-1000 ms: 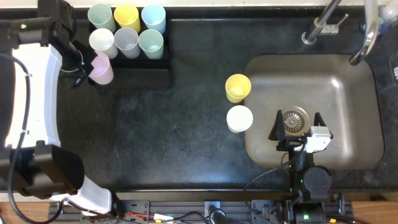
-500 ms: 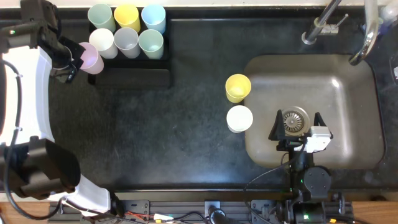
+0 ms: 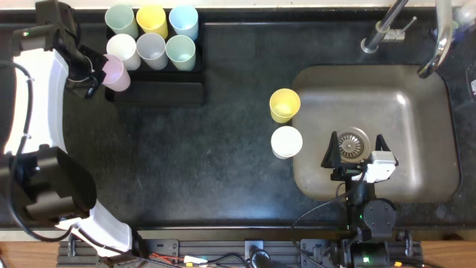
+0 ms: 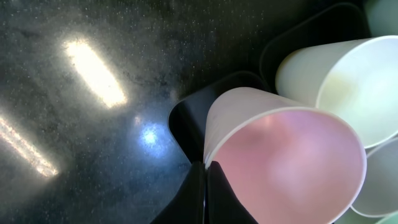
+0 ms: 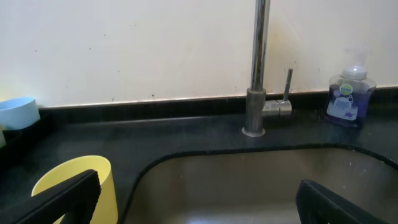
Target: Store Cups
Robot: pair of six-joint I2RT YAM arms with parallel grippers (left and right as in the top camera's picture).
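Note:
A pink cup (image 3: 116, 73) hangs tilted at the left end of the black cup rack (image 3: 167, 92), and my left gripper (image 3: 91, 74) is shut on its rim. In the left wrist view the pink cup (image 4: 286, 165) sits over an empty rack slot (image 4: 186, 121), beside a white cup (image 4: 339, 81), with the left gripper (image 4: 204, 186) pinching its wall. A yellow cup (image 3: 284, 104) and a white cup (image 3: 286, 141) stand on the counter left of the sink. My right gripper (image 3: 354, 152) stands open over the sink, and the yellow cup (image 5: 78, 186) lies beyond its left finger.
Several cups fill the rack's back rows (image 3: 152, 33). The steel sink (image 3: 416, 89) takes up the right side, with a faucet (image 5: 257, 68) and a soap bottle (image 5: 351, 93) behind it. A blue cup (image 5: 17, 112) shows far off. Dark counter (image 3: 208, 164) lies between rack and sink.
My left gripper carried the pink cup away from the rack's front row toward the back left, then shifted it slightly back to the rack's left end. The right arm has not moved.

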